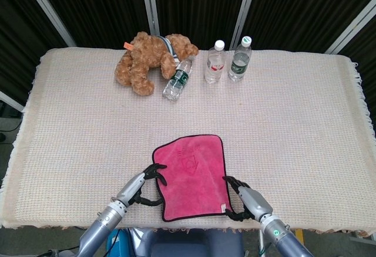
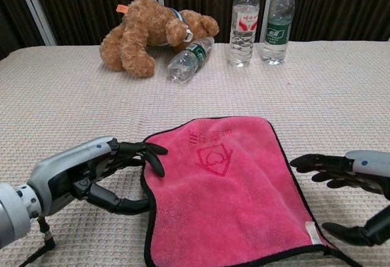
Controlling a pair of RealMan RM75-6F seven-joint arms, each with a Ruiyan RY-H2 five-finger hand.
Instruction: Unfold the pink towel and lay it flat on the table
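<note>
woven table cover (image 1: 294, 128), pink towel (image 1: 191, 175) flat

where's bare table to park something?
Free: the wide band between the towel and the bottles; both ends of the table, left and right of the towel. Crowded: the far edge, with the bear and the bottles; the near edge, with the left hand and right hand flanking the towel.

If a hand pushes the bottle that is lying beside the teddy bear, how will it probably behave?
The lying bottle is round and on its side, so it would likely roll. It looks nearly empty, so probably light. The teddy bear beside it might stop it on that side.
</note>
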